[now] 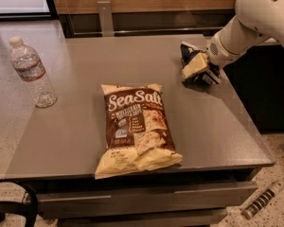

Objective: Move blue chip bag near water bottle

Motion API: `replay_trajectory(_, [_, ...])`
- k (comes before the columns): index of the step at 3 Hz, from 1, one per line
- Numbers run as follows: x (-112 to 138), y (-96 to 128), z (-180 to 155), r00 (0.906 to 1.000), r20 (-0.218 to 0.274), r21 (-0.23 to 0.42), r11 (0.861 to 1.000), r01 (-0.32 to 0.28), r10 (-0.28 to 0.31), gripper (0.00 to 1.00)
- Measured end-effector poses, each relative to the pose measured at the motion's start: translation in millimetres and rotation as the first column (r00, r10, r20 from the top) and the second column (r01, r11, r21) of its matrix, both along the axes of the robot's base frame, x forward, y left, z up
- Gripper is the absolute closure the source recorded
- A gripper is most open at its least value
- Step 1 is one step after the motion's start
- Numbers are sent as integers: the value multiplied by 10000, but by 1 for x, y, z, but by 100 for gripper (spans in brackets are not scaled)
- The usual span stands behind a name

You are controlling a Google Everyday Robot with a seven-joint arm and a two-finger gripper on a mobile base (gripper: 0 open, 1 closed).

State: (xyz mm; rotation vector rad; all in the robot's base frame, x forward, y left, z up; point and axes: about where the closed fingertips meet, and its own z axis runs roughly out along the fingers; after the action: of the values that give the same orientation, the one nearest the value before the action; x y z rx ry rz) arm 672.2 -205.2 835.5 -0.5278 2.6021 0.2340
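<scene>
At right, claw (198, 68) on blue chip bag (186, 49)

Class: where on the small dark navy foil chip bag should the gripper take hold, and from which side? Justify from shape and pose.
Probably the crumpled upper part of the small dark navy foil chip bag, coming from above on the right, where the gripper sits over it. The thin, wrinkled foil stands up in folds that can be pinched.
</scene>
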Motion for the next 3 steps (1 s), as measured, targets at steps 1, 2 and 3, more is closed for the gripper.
replay_trajectory(1, [0, 2, -3, 10000, -46, 1, 10000, -34, 34, 74])
replay_trajectory(2, [0, 3, -4, 10000, -71, 1, 10000, -54, 54, 96])
replay_trajectory(3, [0, 3, -4, 10000, -71, 1, 10000, -54, 54, 100])
